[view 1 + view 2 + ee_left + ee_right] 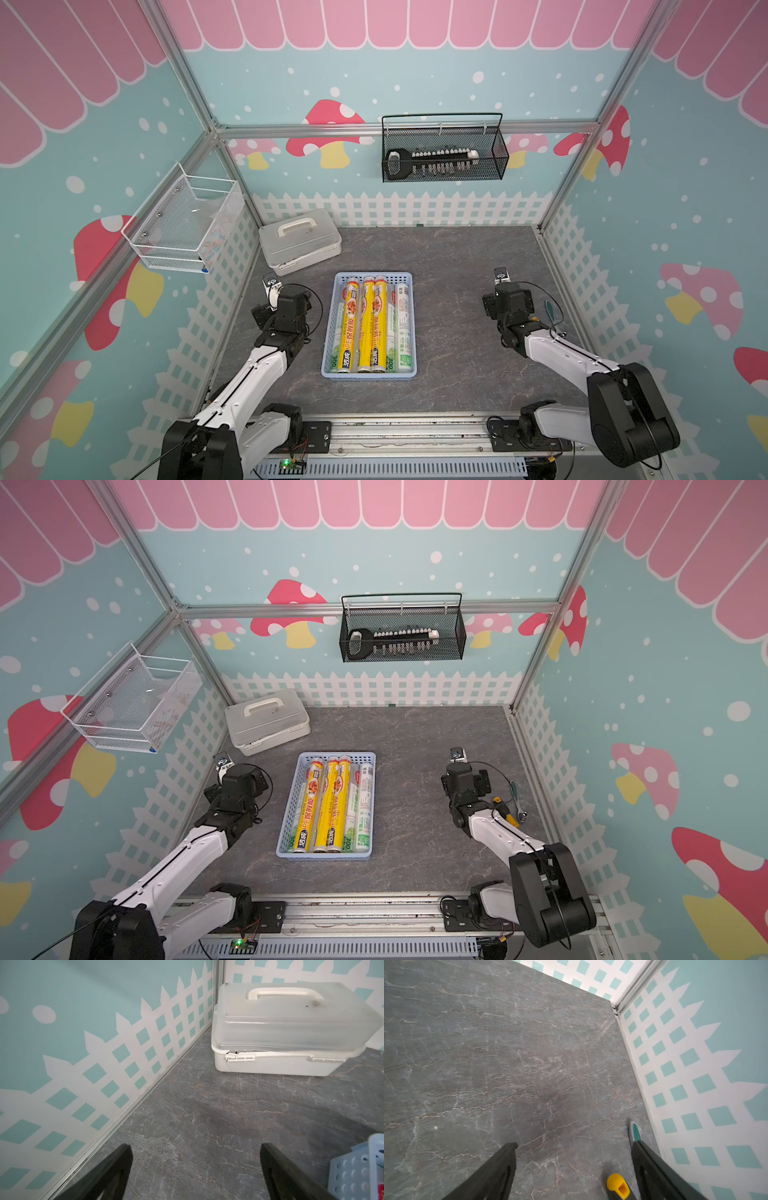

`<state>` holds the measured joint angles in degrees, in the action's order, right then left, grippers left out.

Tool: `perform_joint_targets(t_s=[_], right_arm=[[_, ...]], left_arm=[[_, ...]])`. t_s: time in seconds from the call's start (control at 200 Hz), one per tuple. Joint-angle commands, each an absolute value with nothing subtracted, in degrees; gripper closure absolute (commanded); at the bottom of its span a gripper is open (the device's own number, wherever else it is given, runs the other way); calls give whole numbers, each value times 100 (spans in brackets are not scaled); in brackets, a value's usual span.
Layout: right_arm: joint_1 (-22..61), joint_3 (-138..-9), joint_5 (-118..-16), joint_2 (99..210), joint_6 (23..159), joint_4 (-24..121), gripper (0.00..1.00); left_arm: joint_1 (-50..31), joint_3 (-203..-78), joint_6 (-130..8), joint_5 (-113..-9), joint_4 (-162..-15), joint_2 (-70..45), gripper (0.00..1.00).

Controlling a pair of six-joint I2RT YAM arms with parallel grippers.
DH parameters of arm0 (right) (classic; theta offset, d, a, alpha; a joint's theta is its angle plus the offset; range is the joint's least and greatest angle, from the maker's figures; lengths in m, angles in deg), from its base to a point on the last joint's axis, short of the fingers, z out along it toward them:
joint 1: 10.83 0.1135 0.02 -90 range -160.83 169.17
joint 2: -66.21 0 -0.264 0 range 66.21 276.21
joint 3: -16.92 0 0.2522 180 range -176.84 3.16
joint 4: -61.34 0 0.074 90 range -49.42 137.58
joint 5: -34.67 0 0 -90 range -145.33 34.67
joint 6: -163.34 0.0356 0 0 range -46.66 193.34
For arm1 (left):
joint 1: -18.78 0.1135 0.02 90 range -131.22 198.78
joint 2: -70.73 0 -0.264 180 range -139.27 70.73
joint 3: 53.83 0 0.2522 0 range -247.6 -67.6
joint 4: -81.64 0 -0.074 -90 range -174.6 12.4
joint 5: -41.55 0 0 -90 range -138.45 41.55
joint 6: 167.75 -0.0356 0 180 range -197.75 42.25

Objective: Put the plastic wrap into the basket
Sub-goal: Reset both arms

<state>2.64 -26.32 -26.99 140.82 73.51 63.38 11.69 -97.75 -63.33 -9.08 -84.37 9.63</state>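
The light blue basket [370, 376] [324, 856] lies in the middle of the grey table, its long side running front to back. Several rolls of plastic wrap [365, 324] [329, 808] lie side by side inside it, yellow ones in the middle and silvery-white ones with green print at the sides. My left gripper [195, 1147] is open over bare table left of the basket, whose corner [353, 1172] shows in the left wrist view. My right gripper [574, 1144] is open and empty over bare table far right of the basket.
A white lidded box [299, 243] [280, 1028] stands at the back left. A yellow-handled screwdriver [617, 1185] [505, 808] and a teal-tipped tool [634, 1130] lie below the right gripper by the right wall. A black wire basket [444, 153] and a white one [187, 224] hang on the walls.
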Motion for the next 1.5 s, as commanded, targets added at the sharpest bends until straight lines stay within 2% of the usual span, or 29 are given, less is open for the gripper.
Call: perform_joint_targets(t_s=[0.0, 0.035, 0.125, 0.205, 0.28, 0.36, 0.505, 0.54, 0.56, 0.6, 0.68, 0.72, 0.8, 0.86, 1.491], right_arm=[[-7, -2321, -3502, 14440, 6912, 7814, 11], [-64, -2363, -3682, 14431, 6877, 7764, 11], [-275, -2089, -4322, 14551, 6672, 8746, 11], [-532, -2127, -4900, 14761, 6763, 8756, 11], [-600, -1943, -5330, 15079, 6639, 9386, 11], [-623, -1889, -5412, 15155, 6631, 9516, 11], [-622, -1643, -5390, 15355, 6587, 10216, 8], [-620, -1712, -5332, 15304, 6613, 9988, 5], [-626, -1758, -5324, 15296, 6641, 9872, 1], [-635, -1802, -5333, 15342, 6667, 9860, 0], [-661, -1811, -5356, 15322, 6682, 9799, 1], [-668, -1820, -5335, 15331, 6703, 9811, 0], [-670, -1855, -4861, 15331, 6883, 9742, 1], [-670, -1872, -4676, 15357, 6976, 9742, 0], [-655, -1873, -4645, 15335, 6971, 9725, 1]], left_arm=[[1253, -9480, -7022, -1184, -10173, 542, 1], [1254, -9411, -7029, -1322, -10470, 400, 1], [1254, -9079, -6945, -1629, -11437, 10, 1], [1282, -8828, -7089, -1624, -12559, -526, 1], [1346, -8929, -7143, -1897, -12739, -702, 1], [1509, -9056, -7092, -2348, -12644, -924, 1], [1554, -8847, -7298, -2787, -13940, -1793, 1], [1560, -8939, -7209, -2781, -13550, -1702, 1], [1559, -8980, -7177, -2788, -13336, -1608, 1], [1556, -8919, -7237, -2775, -13687, -1735, 1], [1555, -8980, -7188, -2779, -13366, -1627, 1], [1557, -8914, -7245, -2753, -13692, -1738, 1], [1536, -8960, -7205, -2758, -13421, -1636, 1], [1537, -8897, -7271, -2722, -13758, -1745, 1], [1542, -8959, -7239, -2744, -13569, -1713, 1]])
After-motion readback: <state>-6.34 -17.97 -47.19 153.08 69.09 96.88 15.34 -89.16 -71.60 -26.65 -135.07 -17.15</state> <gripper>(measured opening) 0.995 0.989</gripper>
